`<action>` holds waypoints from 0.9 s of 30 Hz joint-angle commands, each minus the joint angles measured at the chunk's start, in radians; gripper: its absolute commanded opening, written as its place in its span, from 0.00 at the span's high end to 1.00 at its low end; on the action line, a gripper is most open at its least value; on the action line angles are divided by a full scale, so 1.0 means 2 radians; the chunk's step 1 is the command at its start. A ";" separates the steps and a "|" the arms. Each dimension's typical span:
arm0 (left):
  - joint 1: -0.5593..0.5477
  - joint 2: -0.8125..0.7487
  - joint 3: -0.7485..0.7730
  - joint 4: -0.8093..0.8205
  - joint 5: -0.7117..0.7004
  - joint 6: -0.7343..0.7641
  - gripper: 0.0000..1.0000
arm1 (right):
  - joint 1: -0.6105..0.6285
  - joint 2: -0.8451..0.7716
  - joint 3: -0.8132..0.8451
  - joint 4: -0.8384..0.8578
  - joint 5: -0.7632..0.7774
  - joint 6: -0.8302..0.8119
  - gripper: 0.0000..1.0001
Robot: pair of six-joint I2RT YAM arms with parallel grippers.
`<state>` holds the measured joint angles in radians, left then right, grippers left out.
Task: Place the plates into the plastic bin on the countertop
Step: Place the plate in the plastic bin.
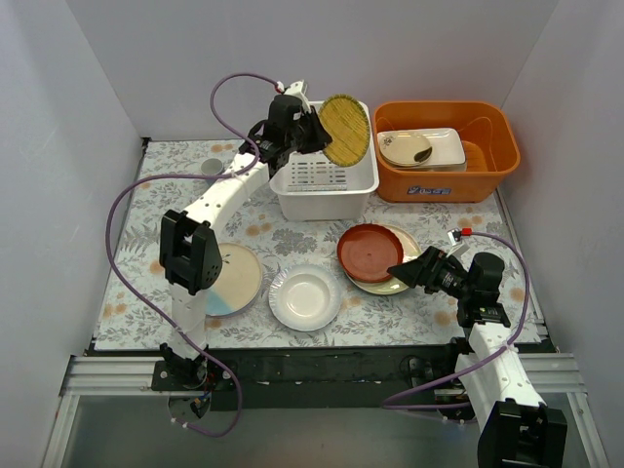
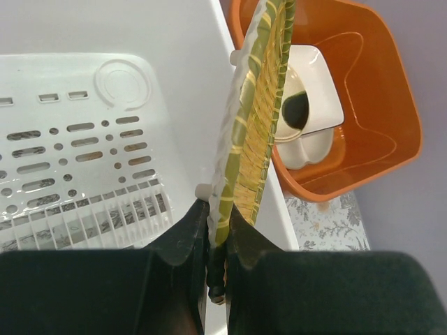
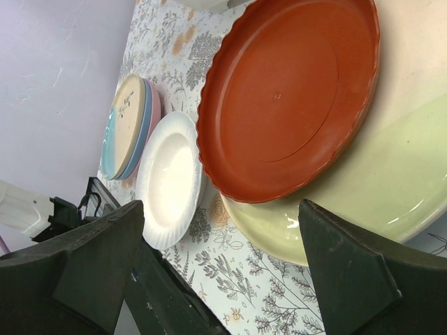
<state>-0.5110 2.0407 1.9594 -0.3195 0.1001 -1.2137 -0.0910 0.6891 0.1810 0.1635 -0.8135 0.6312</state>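
Above the right-hand wall of the plastic bin (image 1: 325,185) (image 2: 174,42), at the far edge of the countertop (image 1: 132,292), the woven yellow plate (image 1: 344,130) (image 2: 255,125) hangs on edge. The left gripper (image 1: 317,132) (image 2: 218,223) is clamped tight on its rim, one finger on each face. Whether the plate touches the bin's rim cannot be told. The bin's slotted bottom holds no plates.

The other plates lie on the countertop nearer the arms. A rust-red plate (image 1: 370,252) (image 3: 286,98) with a scalloped rim sits on a larger cream plate (image 1: 385,286) (image 3: 391,174), right of the middle. Just left of them lies the white plate (image 1: 305,296) (image 3: 171,178), flat and alone. Further left is a small stack (image 1: 234,278) (image 3: 129,125): a cream-and-light-blue plate with a sprig on top, with blue and pink rims showing beneath it in the right wrist view.

The right gripper (image 1: 405,271) (image 3: 220,209) is low near the near right corner, its jaws spread wide and holding nothing, pointed at the rust-red and cream pair.

In the far right corner, just beside the bin, stands the orange tub (image 1: 448,185) (image 2: 377,139), holding a rectangular white dish (image 1: 444,146) (image 2: 321,91) with a beige bowl (image 1: 405,148) on it. A small mug (image 1: 212,167) stands near the far left corner.
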 commanded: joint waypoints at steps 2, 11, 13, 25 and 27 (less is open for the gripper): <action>0.007 -0.007 0.034 0.002 -0.033 0.015 1.00 | 0.001 -0.002 0.004 0.001 -0.003 -0.013 0.02; 0.015 0.020 0.051 -0.014 -0.022 0.022 1.00 | 0.001 -0.002 0.002 -0.003 -0.002 -0.020 0.02; 0.017 0.027 0.056 -0.017 -0.022 0.023 1.00 | 0.001 0.001 0.004 -0.008 -0.004 -0.026 0.02; 0.020 0.068 0.078 -0.037 -0.003 0.029 1.00 | 0.001 0.011 0.005 -0.013 -0.005 -0.036 0.02; 0.020 0.071 0.078 -0.040 -0.001 0.031 1.00 | 0.001 0.012 0.005 -0.012 -0.006 -0.036 0.02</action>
<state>-0.4770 2.2017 2.0518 -0.4198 0.0742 -1.1667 -0.0910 0.7090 0.1810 0.1280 -0.8139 0.5827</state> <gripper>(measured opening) 0.074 0.982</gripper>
